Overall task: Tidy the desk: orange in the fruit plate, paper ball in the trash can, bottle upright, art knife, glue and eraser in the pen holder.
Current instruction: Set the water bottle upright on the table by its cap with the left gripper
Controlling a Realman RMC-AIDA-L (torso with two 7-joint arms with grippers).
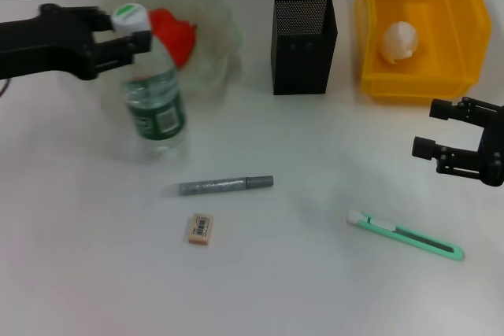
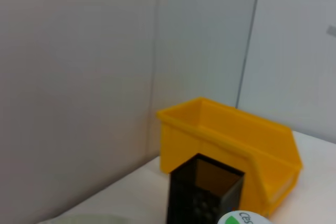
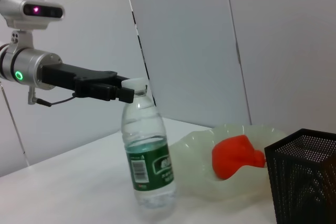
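Observation:
The bottle [image 1: 157, 100] hangs tilted just above the desk [image 1: 299, 289], in front of the fruit plate [image 1: 216, 17]. My left gripper [image 1: 126, 33] is shut around its neck just under the white-green cap [image 2: 244, 217]. The orange [image 1: 173, 33] lies in the plate. Inside the yellow trash can [image 1: 417, 29] rests the paper ball [image 1: 399, 41]. The glue [image 1: 224, 186], eraser [image 1: 201, 228] and art knife [image 1: 405, 235] lie flat on the desk, in front of the pen holder [image 1: 303, 43]. At the right, my right gripper [image 1: 431, 127] hovers open and holds nothing, above and beyond the knife.
The pen holder stands between the plate and the trash can along the back edge. A pale wall with dark seams rises behind the desk. From the right wrist, the bottle [image 3: 149, 166], the orange [image 3: 236, 156] and the pen holder [image 3: 307, 182] are seen side on.

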